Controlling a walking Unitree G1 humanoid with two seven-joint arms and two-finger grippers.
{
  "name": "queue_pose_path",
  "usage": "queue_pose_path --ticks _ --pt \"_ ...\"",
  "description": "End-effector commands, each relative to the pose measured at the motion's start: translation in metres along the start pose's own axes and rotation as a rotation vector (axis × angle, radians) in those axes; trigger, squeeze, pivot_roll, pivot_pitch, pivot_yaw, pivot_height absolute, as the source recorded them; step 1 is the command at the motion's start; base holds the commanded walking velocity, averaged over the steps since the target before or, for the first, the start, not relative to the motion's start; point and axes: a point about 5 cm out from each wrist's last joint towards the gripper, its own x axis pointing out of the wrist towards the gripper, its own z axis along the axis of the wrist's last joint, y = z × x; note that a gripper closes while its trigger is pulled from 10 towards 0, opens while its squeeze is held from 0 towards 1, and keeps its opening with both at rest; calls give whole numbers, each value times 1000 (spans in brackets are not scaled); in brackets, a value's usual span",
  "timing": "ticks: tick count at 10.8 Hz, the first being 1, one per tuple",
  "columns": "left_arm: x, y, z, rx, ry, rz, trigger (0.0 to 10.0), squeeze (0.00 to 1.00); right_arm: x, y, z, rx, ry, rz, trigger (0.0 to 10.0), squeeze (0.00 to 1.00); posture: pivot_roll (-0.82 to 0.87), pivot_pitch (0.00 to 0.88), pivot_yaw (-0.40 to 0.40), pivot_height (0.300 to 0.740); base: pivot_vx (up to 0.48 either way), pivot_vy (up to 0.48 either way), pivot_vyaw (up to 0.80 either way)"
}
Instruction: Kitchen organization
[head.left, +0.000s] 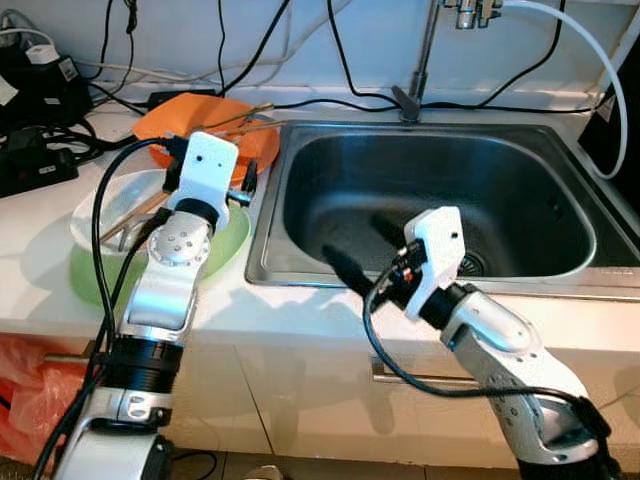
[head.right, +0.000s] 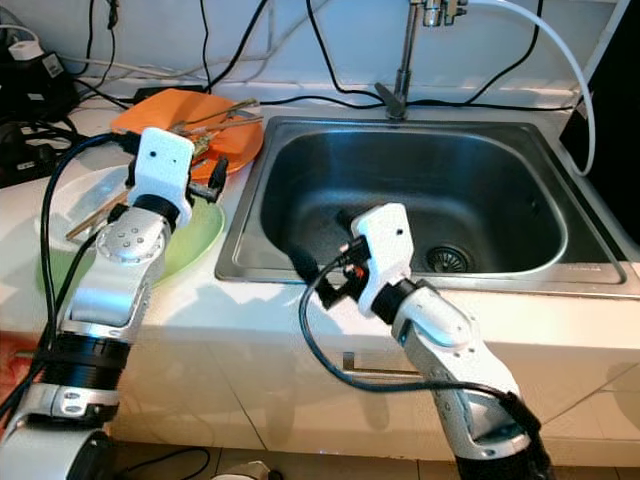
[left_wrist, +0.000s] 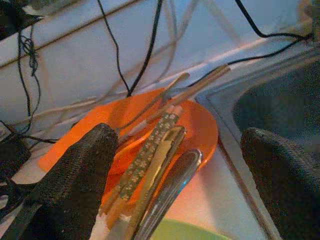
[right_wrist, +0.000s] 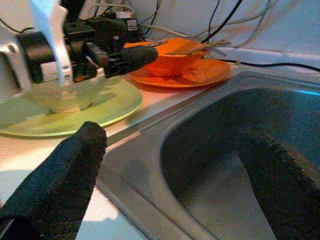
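Orange plate with chopsticks and cutlery across it sits on the white surface left of the sink, behind a green plate. Nothing looks sorted yet; most work remains. Left hand, fingers spread, hovers at the chopsticks; right hand, spread and empty, hangs over the sink. No legible writing.

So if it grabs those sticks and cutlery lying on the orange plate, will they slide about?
Probably. The utensils look thin, smooth and stiff, so they may slip between the left tool's wide-open fingers. They lie loosely bundled across the orange plate, so nudging one likely rolls or shifts the others.
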Motion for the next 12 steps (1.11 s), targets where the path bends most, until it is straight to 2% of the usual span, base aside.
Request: queue_pose_path --ticks 1,5,8,9,10,11,12 --pt "3 2 3 33 -2 -21 10000 0 -2 3 1 2 3 15 10000 0 105 52 51 740 0 0 0" --pt "8 2 -2 123 43 -106 10000 0 -3 2 2 -9 7 18 10000 0 106 43 50 740 0 0 0" --pt "6 7 -2 154 39 -99 10000 0 -1 4 2 -16 2 19 10000 0 109 38 46 740 0 0 0" --pt "5 7 -2 155 41 -98 4784 0 -1 4 2 -17 1 19 10000 0 109 37 44 740 0 0 0" --pt "4 7 -2 161 41 -90 8235 0 0 5 2 -18 1 19 10000 0 109 37 42 740 0 0 0" --pt "3 9 -1 173 36 -66 10000 0 -1 4 3 -24 1 15 10000 0 108 38 42 740 0 0 0" --pt "2 8 -2 178 43 -78 10000 0 -1 4 3 -25 0 11 10000 0 108 38 41 740 0 0 0"
